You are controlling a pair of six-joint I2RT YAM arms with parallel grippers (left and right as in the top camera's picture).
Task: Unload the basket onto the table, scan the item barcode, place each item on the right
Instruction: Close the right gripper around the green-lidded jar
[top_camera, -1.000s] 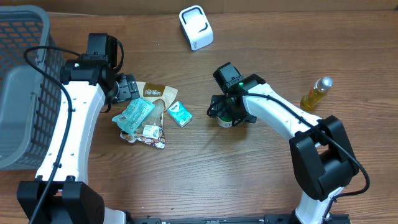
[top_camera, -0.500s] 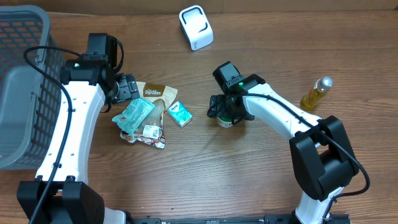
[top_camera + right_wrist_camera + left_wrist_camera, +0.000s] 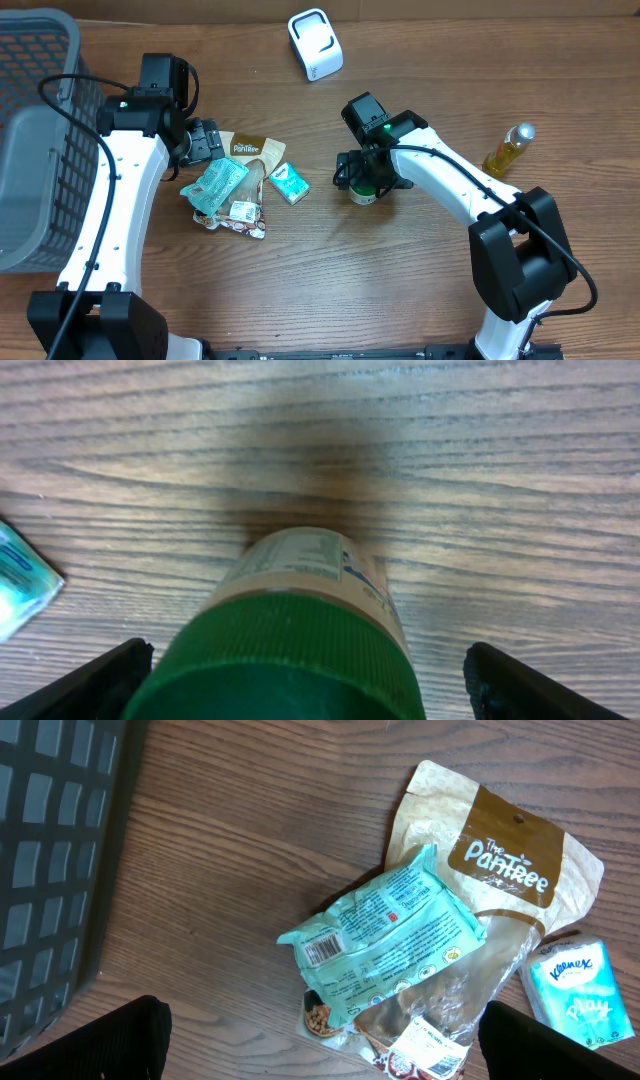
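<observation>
Covering the whole work area, a brown wood-grain counter (image 3: 330, 280) carries every item. A grey mesh basket (image 3: 30, 60) occupies the far-left edge. A white scanner (image 3: 315, 43) stands at the far side, centre.

The task item is a jar (image 3: 300, 575) with a green ribbed lid and a pale printed label. It stands upright near the counter's centre, casting a dark shadow on the wood beyond it. No barcode can be made out on the visible label.

The right pincer (image 3: 310, 680) is spread wide, with 1 finger on each side of the lid. A gap shows at the right finger; contact at the left cannot be determined. The left pincer (image 3: 330, 1040) is also wide and holds nothing, positioned over 3 packets: a brown pouch (image 3: 510, 860), a teal packet (image 3: 385, 940) lying on it, and a tissue pack (image 3: 575, 990) just beside them.

Bare wood lies between jar and scanner, and across the near side. A yellow bottle (image 3: 507, 150) stands well apart to the right.
</observation>
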